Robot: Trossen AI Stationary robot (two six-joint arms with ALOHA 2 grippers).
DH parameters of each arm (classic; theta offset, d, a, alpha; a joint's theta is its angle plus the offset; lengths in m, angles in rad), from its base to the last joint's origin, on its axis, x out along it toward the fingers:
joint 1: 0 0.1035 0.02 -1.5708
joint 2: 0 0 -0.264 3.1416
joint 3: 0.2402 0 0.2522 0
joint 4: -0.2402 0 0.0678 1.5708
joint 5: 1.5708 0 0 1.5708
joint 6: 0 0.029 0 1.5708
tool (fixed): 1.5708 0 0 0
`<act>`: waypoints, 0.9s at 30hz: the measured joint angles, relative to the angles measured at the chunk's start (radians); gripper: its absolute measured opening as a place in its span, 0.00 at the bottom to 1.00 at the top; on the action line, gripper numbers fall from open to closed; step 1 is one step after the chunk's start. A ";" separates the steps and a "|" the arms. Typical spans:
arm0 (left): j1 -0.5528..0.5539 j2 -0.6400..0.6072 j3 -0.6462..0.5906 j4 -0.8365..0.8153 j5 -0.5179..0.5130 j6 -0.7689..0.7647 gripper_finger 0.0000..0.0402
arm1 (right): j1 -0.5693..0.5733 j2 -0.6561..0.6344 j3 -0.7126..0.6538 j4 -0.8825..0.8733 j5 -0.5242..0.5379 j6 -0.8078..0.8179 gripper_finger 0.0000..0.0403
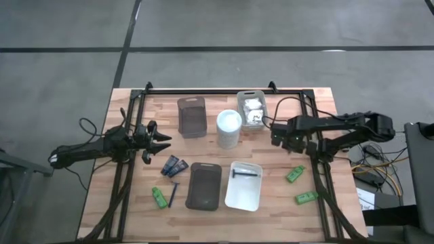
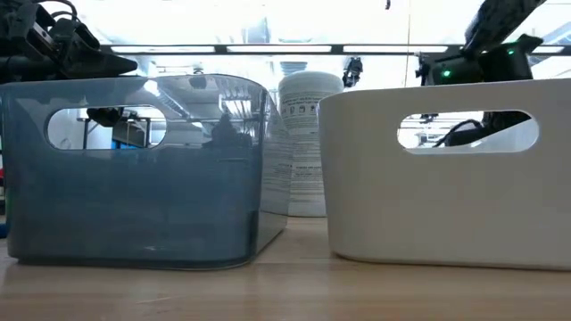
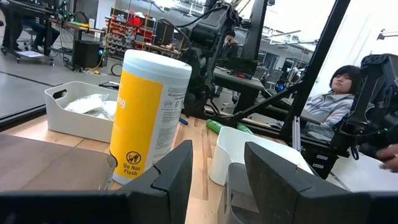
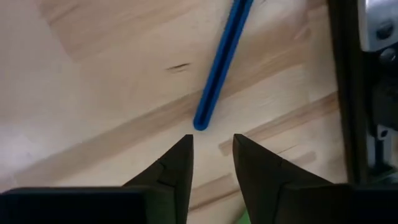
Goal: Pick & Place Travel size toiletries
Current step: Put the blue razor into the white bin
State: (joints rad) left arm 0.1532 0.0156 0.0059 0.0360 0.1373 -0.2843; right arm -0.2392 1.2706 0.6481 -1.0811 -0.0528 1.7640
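Note:
In the high view, three green bottles lie on the wood: one (image 1: 159,197) near left, two (image 1: 294,174) (image 1: 306,197) near right. Two navy tubes (image 1: 175,165) lie side by side beside a dark razor (image 1: 173,194). A second razor (image 1: 245,173) lies in the near white tray (image 1: 244,195). White packets (image 1: 253,112) fill the far white tray. My left gripper (image 1: 161,141) hovers open left of the tubes. My right gripper (image 1: 277,133) is open right of the packet tray; its wrist view (image 4: 212,142) shows it just short of the end of a slim blue stick (image 4: 217,68) lying on the wood.
A tall white cylinder (image 1: 229,129) stands mid-table, yellow-labelled in the left wrist view (image 3: 149,115). One grey tray (image 1: 191,116) sits far, another (image 1: 203,186) near. A black frame (image 1: 224,90) rims the table. A person (image 3: 333,93) sits beyond it.

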 joint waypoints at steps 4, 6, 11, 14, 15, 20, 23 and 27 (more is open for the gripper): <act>0.000 0.000 0.000 0.000 0.000 0.000 0.38 | -0.007 0.032 -0.002 -0.004 0.003 0.060 0.30; 0.000 0.000 0.000 0.000 0.000 0.000 0.38 | -0.008 0.044 -0.010 -0.003 0.002 0.077 0.31; 0.000 0.000 0.000 0.000 0.000 0.000 0.38 | -0.036 0.068 -0.017 0.001 0.003 0.116 0.32; 0.000 0.000 0.000 0.000 0.000 0.000 0.38 | -0.055 0.073 -0.018 0.037 0.006 0.116 0.29; 0.000 0.000 0.000 0.000 0.000 0.000 0.38 | -0.060 0.073 -0.018 0.048 0.007 0.119 0.29; 0.000 0.000 0.000 0.000 0.000 0.000 0.38 | -0.075 0.064 -0.018 0.062 0.030 0.136 0.24; 0.000 0.000 0.000 0.000 0.000 0.000 0.38 | -0.073 0.068 -0.023 0.036 0.030 0.171 0.21; 0.000 0.000 0.000 0.000 0.000 0.000 0.38 | -0.074 0.066 -0.030 0.040 0.030 0.174 0.18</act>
State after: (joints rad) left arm 0.1535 0.0158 0.0059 0.0360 0.1373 -0.2844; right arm -0.3134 1.3369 0.6186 -1.0408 -0.0227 1.9381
